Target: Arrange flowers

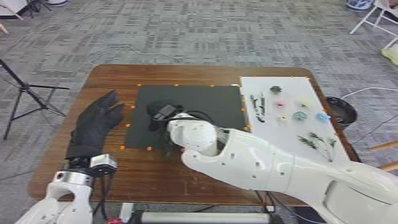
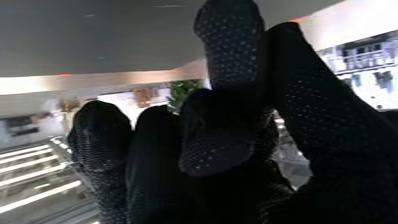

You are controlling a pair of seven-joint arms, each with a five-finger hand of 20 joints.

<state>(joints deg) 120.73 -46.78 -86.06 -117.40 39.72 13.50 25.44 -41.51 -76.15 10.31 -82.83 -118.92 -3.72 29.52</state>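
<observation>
Green sprig for the mat: set it down flat, release clean

I have the right hand [image 1: 160,110] over the dark mat [image 1: 211,99]. In the right wrist view its fingers look closed with no sprig visible in them, and the green behind them is a plant in the background. Contact point is hidden, so I can't tell whether there is anything in the pinch. Left hand [image 1: 99,120] is above the table [image 1: 182,175] just beside the mat, fingers released, nothing in it

How I'd run the placement: pick the stem line first, square the wrist to it, then lower slowly until the stem lies along the mat. Don't press, leaves will likely bend or spring back. Open thumb and fingers just enough, pause, lift straight up. Sideways exit risks the glove fabric snagging foliage and dragging the sprig askew. Forearm blocks part of the mat from the head view, so check the lay once clear

Leave room for blooms. The pink flower [image 1: 280,104], teal flower [image 1: 298,116], blue flower [image 1: 322,117] and leafy sprigs [image 1: 311,142] are on the white sheet [image 1: 298,86]. Early stage, I'd guess
</observation>
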